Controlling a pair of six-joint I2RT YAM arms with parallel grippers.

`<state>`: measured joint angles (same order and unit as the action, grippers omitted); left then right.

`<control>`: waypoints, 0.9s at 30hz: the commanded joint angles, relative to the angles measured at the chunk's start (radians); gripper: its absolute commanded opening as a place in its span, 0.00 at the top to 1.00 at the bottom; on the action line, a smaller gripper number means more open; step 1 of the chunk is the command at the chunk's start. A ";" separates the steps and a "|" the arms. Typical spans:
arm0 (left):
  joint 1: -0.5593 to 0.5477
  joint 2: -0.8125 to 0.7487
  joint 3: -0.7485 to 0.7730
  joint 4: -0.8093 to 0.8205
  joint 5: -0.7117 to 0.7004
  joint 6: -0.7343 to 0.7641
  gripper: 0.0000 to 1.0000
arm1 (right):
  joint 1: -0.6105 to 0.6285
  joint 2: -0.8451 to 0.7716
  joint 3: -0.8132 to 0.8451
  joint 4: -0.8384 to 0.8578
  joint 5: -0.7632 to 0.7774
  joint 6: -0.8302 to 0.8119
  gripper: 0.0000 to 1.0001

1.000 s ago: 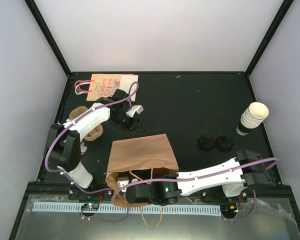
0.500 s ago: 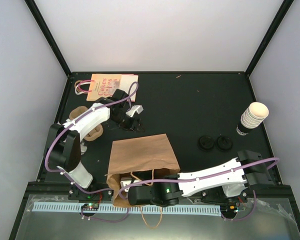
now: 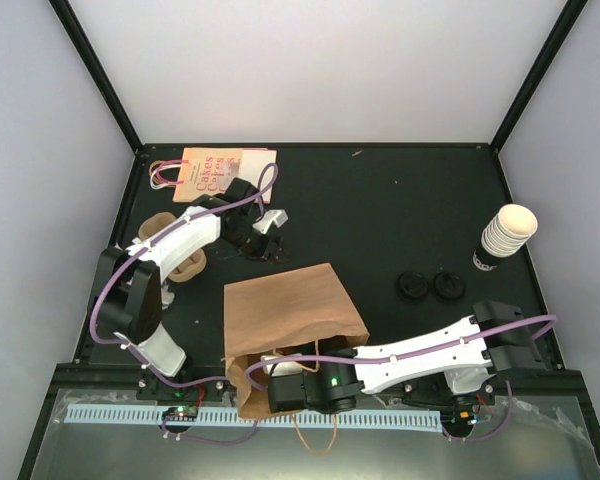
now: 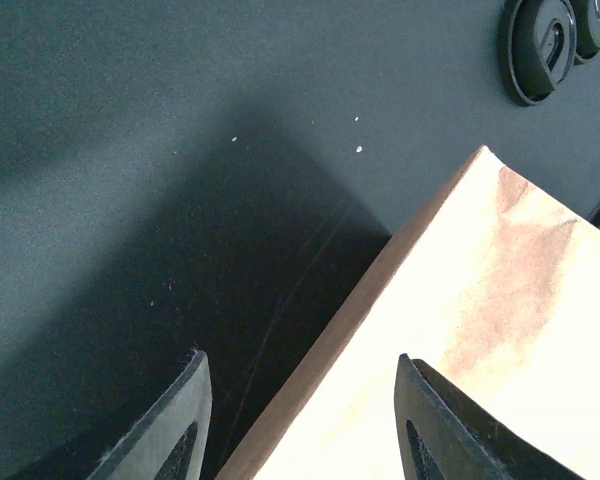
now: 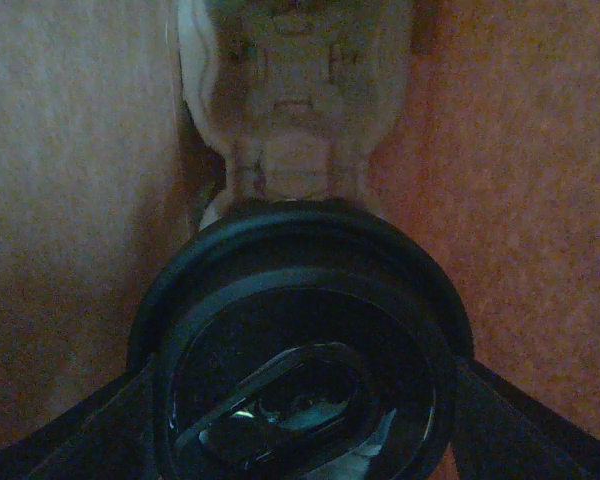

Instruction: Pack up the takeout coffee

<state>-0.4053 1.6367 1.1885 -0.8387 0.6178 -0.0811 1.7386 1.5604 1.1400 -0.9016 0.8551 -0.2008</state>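
1. the step in hand is judged to be the placing of the takeout coffee (image 5: 298, 330) inside the brown paper bag (image 3: 290, 310), which lies on the table (image 3: 400, 200) with its mouth toward the arm bases.
2. the right gripper (image 5: 302, 400) is reached in through that mouth. in the right wrist view the cup's black lid is seen clasped between the two fingers, with brown bag wall on both sides.
3. the coffee is therefore located within the bag, gripped at the lid. whether its base is resting on anything cannot be told, as the body is hidden behind the lid.
4. a pale shape is seen beyond the lid; it cannot be identified.
5. the left gripper (image 4: 300, 365) is held with its jaws apart and nothing between them, above the table at the bag's far edge.
6. for the next move, the cup would need to be settled on a firm spot before the right jaws are parted. the arm would then need to be drawn back out without the bag or handles being dragged along.
7. steadying of the bag by the left gripper may be called for.
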 commanded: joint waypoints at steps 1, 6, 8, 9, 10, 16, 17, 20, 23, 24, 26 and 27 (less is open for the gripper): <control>-0.006 0.020 0.014 0.032 -0.001 0.001 0.47 | 0.003 0.018 0.015 -0.081 0.050 0.084 0.44; -0.003 0.047 0.084 0.022 -0.013 -0.016 0.45 | -0.002 0.010 -0.003 -0.061 0.054 0.086 0.45; -0.001 0.059 0.114 0.030 -0.014 -0.027 0.43 | -0.008 0.005 -0.015 -0.048 0.057 0.083 0.45; -0.001 0.068 0.131 0.032 -0.012 -0.032 0.42 | -0.012 0.002 -0.021 -0.040 0.055 0.080 0.46; -0.001 0.082 0.148 0.031 -0.009 -0.036 0.42 | -0.013 -0.006 -0.027 -0.030 0.056 0.074 0.46; -0.008 0.151 0.220 0.055 0.021 -0.057 0.38 | -0.028 -0.045 -0.050 0.018 0.049 0.032 0.46; -0.011 0.164 0.228 0.059 0.030 -0.060 0.38 | -0.030 -0.048 -0.052 0.024 0.048 0.026 0.46; -0.037 0.204 0.261 0.060 0.049 -0.063 0.37 | -0.034 -0.051 -0.055 0.042 0.039 0.015 0.46; -0.077 0.249 0.314 0.052 0.051 -0.058 0.36 | -0.039 -0.051 -0.056 0.057 0.031 0.007 0.46; -0.087 0.267 0.337 0.045 0.055 -0.056 0.36 | -0.040 -0.050 -0.055 0.060 0.030 0.004 0.46; -0.102 0.302 0.371 0.030 0.064 -0.054 0.36 | -0.041 -0.048 -0.054 0.064 0.030 -0.002 0.46; -0.106 0.318 0.382 0.029 0.073 -0.053 0.36 | -0.043 -0.048 -0.053 0.065 0.030 -0.002 0.46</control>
<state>-0.4824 1.9076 1.4864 -0.7998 0.6373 -0.1349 1.7039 1.5322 1.0912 -0.8711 0.8745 -0.1852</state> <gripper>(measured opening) 0.641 0.734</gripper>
